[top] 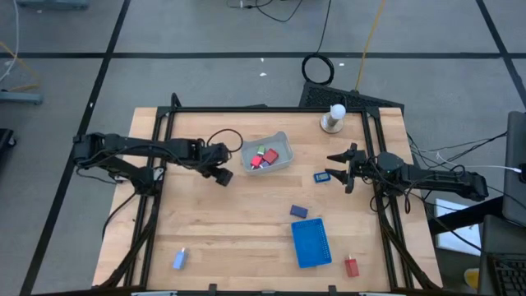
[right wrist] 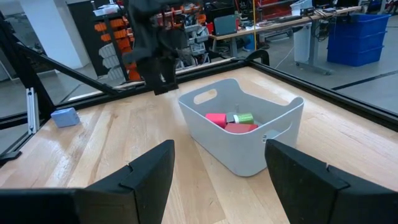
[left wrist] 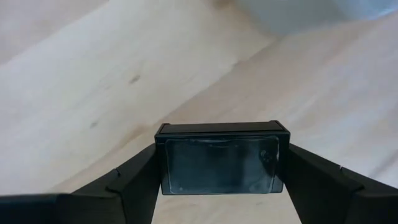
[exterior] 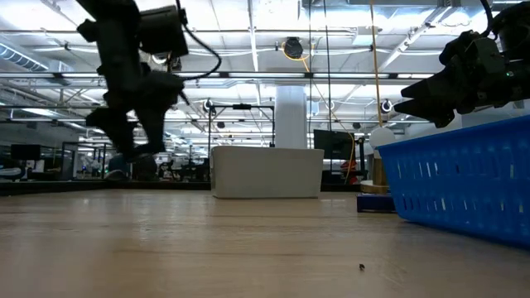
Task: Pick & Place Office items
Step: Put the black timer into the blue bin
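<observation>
My left gripper [top: 220,174] is shut on a small black block [left wrist: 221,158] with a glossy face, just left of the pale bin [top: 267,156]; it hangs above the tabletop in the low view [exterior: 132,132]. The bin holds red and green pieces [right wrist: 231,121]. My right gripper [top: 337,164] is open, right of the bin and beside a blue piece [top: 321,176] lying flat on the table. Also flat on the wood are a dark blue piece [top: 298,211], a red piece [top: 352,265] and a light blue piece [top: 179,259]. My left gripper pinches the black block between its two fingers, one finger [left wrist: 134,180] on each short end [left wrist: 163,158], with the glossy face toward the wrist camera. The block is lifted clear of the table.
A flat bright-blue tray [top: 311,242] lies near the table's near edge, right of centre. A white roll on a stand [top: 332,119] is by the far right corner. Black frame rails [top: 160,148] run along the left, right and far sides.
</observation>
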Robot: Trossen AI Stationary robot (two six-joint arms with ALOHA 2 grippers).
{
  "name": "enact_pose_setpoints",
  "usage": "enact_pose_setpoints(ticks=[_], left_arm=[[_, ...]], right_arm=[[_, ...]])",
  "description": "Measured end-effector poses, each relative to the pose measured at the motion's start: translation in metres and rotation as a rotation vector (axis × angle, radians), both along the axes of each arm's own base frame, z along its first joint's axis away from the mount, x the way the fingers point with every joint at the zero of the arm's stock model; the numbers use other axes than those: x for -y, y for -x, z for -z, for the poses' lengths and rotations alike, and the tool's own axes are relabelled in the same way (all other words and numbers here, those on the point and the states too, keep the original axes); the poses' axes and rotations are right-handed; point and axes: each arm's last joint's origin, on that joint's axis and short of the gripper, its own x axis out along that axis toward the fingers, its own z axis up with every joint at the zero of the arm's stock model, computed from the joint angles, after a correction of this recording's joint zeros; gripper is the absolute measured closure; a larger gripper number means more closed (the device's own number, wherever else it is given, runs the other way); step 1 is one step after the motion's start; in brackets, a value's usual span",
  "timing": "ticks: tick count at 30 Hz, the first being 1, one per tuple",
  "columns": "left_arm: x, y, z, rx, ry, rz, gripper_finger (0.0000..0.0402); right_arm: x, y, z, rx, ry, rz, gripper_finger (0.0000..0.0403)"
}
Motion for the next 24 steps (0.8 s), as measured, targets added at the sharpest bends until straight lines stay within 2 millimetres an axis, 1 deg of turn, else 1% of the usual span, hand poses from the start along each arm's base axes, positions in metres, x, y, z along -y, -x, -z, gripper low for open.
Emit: enact_pose_setpoints(ticks=[5, 9, 16, 20, 24], left_arm=[[0.007, -0.015, -0.021, 0.116, -0.010, 0.064, 0.0118], [0.013, -0.028, -0.042, 0.223, -0.030, 0.110, 0.0118], [0.022, -0.048, -0.082, 0.452, -0.129, 0.253, 0.0118], [0.026, -0.055, -0.100, 0.549, -0.190, 0.324, 0.0118], [0.031, -0.059, -0.111, 0.619, -0.248, 0.396, 0.0118]], right_arm=[[0.000, 0.000, 0.000, 0.000, 0.000, 0.000, 0.0160], [0.000, 0.000, 0.000, 0.000, 0.000, 0.000, 0.0160], [0.000, 0.000, 0.000, 0.000, 0.000, 0.000, 0.0160], [0.000, 0.000, 0.000, 0.000, 0.000, 0.000, 0.0160], [0.000, 0.000, 0.000, 0.000, 0.000, 0.000, 0.0161]])
